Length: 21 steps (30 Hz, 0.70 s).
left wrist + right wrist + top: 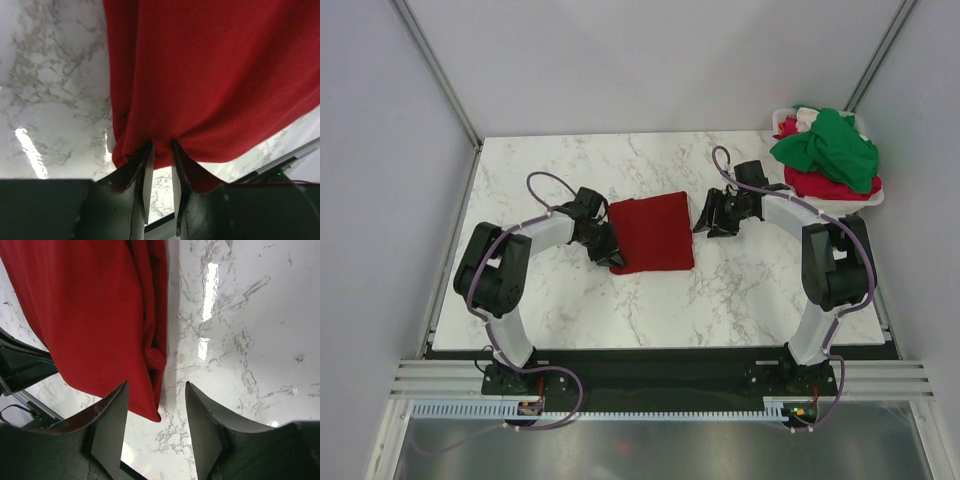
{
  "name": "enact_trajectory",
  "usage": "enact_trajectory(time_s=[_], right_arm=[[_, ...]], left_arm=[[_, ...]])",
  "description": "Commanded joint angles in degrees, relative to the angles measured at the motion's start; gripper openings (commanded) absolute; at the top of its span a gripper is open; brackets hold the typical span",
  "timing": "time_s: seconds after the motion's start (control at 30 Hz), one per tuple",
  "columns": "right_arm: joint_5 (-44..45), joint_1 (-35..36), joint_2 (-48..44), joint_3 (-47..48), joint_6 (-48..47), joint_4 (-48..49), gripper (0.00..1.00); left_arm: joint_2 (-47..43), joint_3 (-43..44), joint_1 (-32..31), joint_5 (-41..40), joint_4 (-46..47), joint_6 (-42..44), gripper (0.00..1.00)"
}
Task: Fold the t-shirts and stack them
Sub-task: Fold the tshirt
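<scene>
A dark red t-shirt (652,232) lies folded into a rectangle on the middle of the marble table (570,170). My left gripper (609,254) is at its near left corner. In the left wrist view the gripper (162,146) is closed on the puckered edge of the shirt (215,75), with a narrow gap left between the fingers. My right gripper (709,217) is just right of the shirt's right edge. In the right wrist view it (156,386) is open and empty, and the shirt's corner (90,315) lies by the left finger. A bright green t-shirt (828,146) and a lighter red one (820,186) are heaped at the back right.
The green and lighter red shirts sit in a white plastic basket (876,196) at the table's back right corner. Grey walls and frame posts enclose the table on three sides. The left arm shows at the left edge of the right wrist view (22,365).
</scene>
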Motion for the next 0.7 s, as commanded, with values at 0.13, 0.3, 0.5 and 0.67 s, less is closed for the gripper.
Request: enact_trajectory(time_s=[0.13,0.3,0.5,0.67], right_arm=[[-1.1,-0.4,-0.8,0.8,-0.3,5.0,0.78],[-1.9,-0.8,2.3,4.4,-0.7,6.4,0.98],[-5.4,-1.6,12.2,9.2,1.5,11.5,0.98],[-8.3,-1.5,20.8,11.5,7.3,19.5,0.91]], left_arm=[[0.8,-6.9,0.8,-6.4,5.3,-2.0,0.27],[1.2,-7.3,0.9,-7.3,5.4,0.5,0.26],[1.8,-7.3,0.9,-6.9,5.5,2.5,0.26],[1.8,-7.3,0.9,-7.2,5.3,3.1,0.26]])
